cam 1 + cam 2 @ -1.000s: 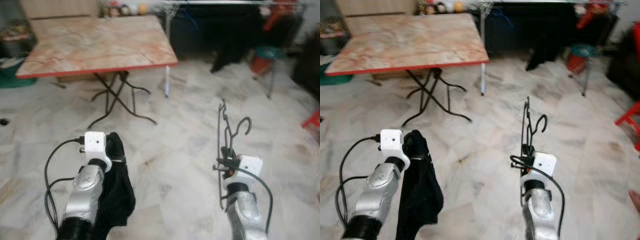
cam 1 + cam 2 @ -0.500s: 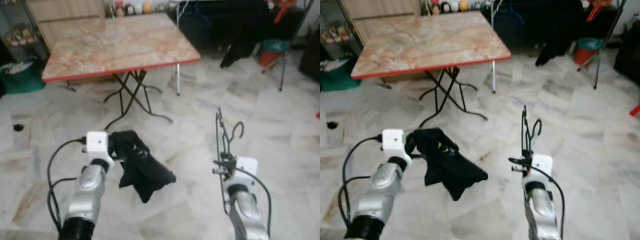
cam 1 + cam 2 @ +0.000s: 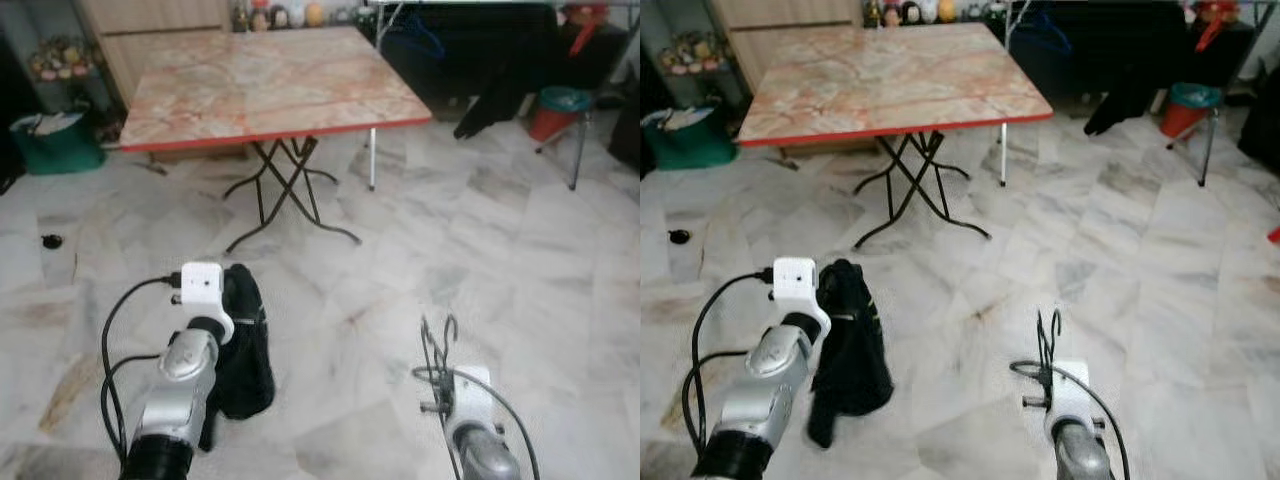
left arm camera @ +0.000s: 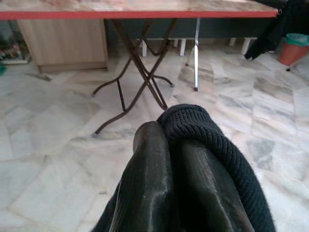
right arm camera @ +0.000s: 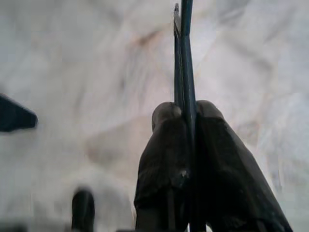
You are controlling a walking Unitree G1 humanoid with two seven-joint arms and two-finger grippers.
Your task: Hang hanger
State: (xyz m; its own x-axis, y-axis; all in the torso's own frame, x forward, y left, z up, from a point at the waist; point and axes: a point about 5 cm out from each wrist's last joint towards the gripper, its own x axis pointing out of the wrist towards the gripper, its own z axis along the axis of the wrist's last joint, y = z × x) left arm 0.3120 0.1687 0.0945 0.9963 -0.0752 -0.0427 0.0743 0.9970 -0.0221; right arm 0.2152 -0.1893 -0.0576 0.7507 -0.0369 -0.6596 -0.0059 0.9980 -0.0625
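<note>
A black garment hangs from my left gripper, low on the left over the marble floor. Its fingers are shut on the cloth, and a knitted fold lies over the tips. On the right, a thin dark wire hanger stands up from my right gripper, its hook end uppermost. That gripper's fingers are shut on the hanger's wire. Both arms are held low in front of me.
A folding table with a marbled top and red edge stands ahead on crossed metal legs. Behind it at the right is a rack with dark clothes, then a teal-lined red bin. A green bin sits at the left.
The garment swung out to the right half a second ago and now hangs straight down again. My right arm has dropped, so the hanger sits lower. The camera has shifted.
</note>
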